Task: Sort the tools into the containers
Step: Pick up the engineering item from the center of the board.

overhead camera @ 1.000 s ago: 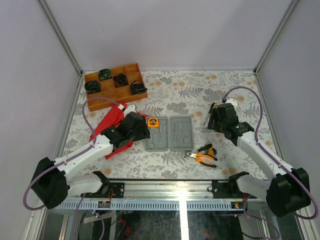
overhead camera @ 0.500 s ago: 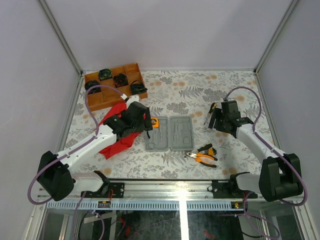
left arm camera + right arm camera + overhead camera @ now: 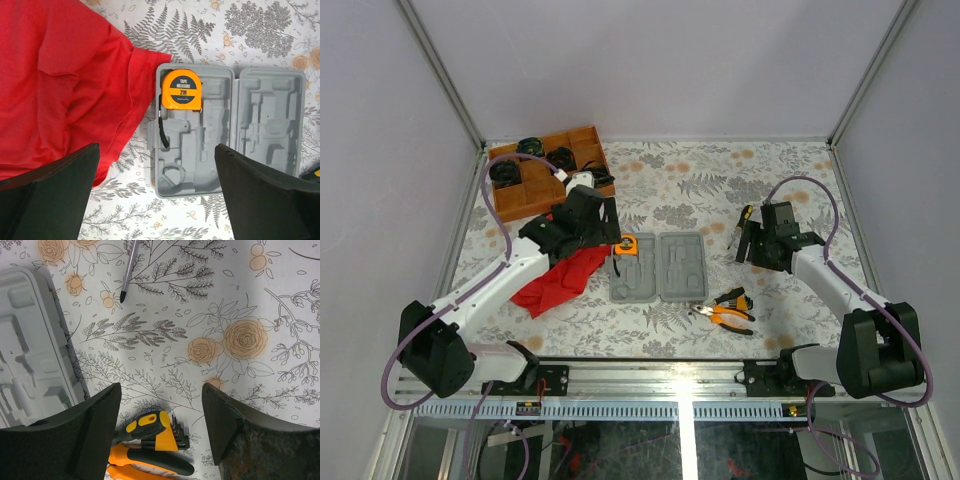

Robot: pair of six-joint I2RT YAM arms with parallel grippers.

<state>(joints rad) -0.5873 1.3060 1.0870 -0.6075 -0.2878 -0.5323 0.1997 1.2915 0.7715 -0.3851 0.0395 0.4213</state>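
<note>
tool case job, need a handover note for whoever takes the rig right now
Left gripper: jaws open, empty, over the case.
Right gripper: jaws open, empty, over the table right of it.
Done: tape measure in the case's left half.
To do: pliers and black-yellow tool on the table by the case's right side; screwdriver farther back.

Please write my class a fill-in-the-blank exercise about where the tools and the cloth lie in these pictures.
The tape measure lies in the ____ half of the open grey case. The cloth beside the case is ____. Only ____ tool lies in the case. The left gripper and the right gripper both stand ____, holding nothing.
Missing words: left; red; one; open.
</note>
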